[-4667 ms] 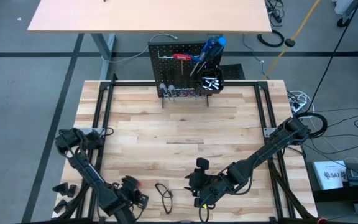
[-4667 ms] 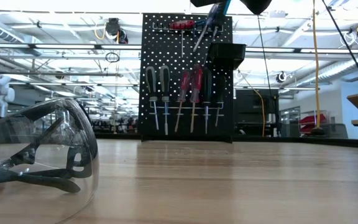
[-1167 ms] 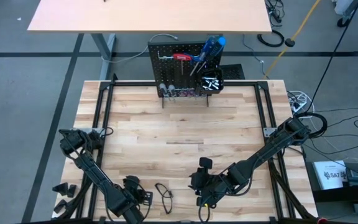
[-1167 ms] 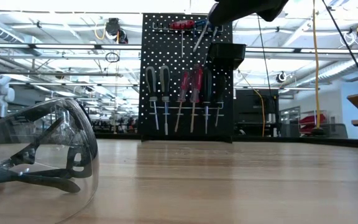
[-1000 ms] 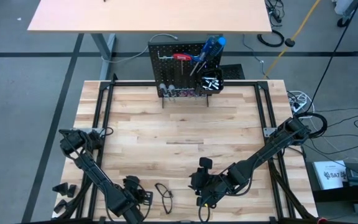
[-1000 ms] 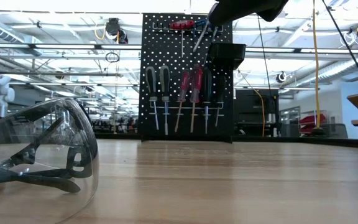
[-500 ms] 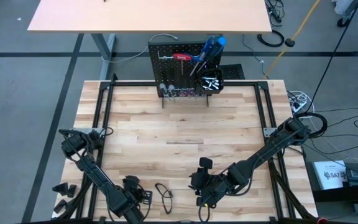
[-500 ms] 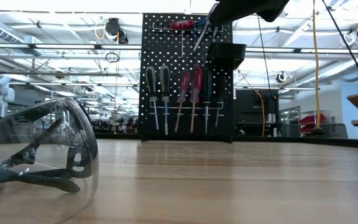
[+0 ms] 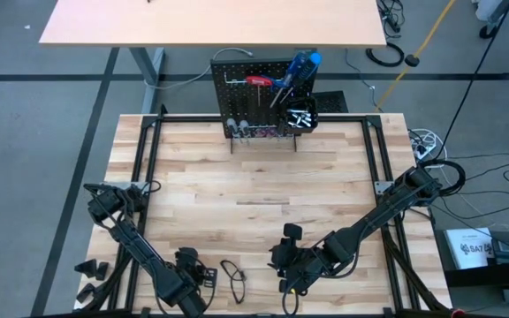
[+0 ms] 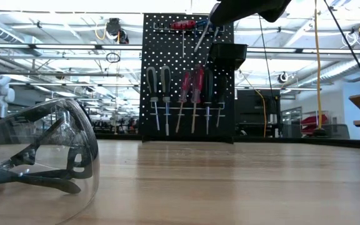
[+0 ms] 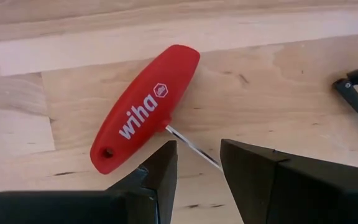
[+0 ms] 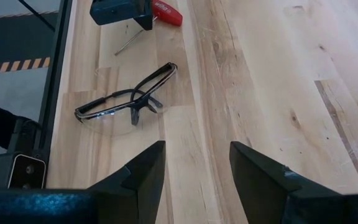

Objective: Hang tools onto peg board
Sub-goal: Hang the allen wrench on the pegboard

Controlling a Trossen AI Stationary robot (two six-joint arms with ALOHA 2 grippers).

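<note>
A red T-handle tool (image 11: 145, 118) lies flat on the table near its near edge, its thin metal shaft (image 11: 191, 144) running toward that edge between my left gripper's fingers. My left gripper (image 11: 197, 152) (image 9: 194, 269) is open and points down over that shaft, one finger on each side of it. The right wrist view shows the same red handle (image 12: 166, 14) beside the left gripper. My right gripper (image 12: 194, 155) (image 9: 279, 261) hovers open to the right, holding nothing. The black peg board (image 9: 263, 88) (image 10: 188, 78) stands upright at the far edge with screwdrivers hung on it.
Clear safety glasses (image 9: 234, 276) (image 12: 129, 99) (image 10: 36, 153) lie on the table between the two grippers, close to the red tool. A small black bin (image 10: 229, 56) hangs on the peg board's right side. Bare wooden tabletop (image 9: 254, 185) stretches from the grippers to the board.
</note>
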